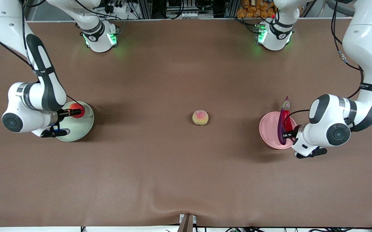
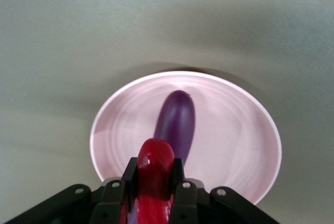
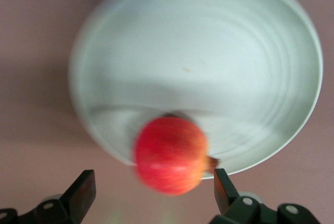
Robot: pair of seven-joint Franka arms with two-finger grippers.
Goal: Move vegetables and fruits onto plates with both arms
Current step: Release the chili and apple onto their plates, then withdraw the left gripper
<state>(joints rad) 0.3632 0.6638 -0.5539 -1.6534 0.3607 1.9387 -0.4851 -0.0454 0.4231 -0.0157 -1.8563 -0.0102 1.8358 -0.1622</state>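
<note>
My left gripper (image 2: 154, 192) hangs over the pink plate (image 1: 268, 129), clamped on the chili (image 2: 155, 174) above the eggplant (image 1: 281, 127); I judge release comes next. My right gripper (image 3: 151, 195) stands wide, the pomegranate (image 3: 169, 155) dropping onto the green plate (image 1: 82, 129). The peach (image 1: 200, 117) waits mid-table on the brown cloth (image 1: 186, 180); racks line the base end.

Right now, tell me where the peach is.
The peach sits alone on the bare brown table near its middle in the front view, roughly midway between the green plate and the pink plate.
</note>
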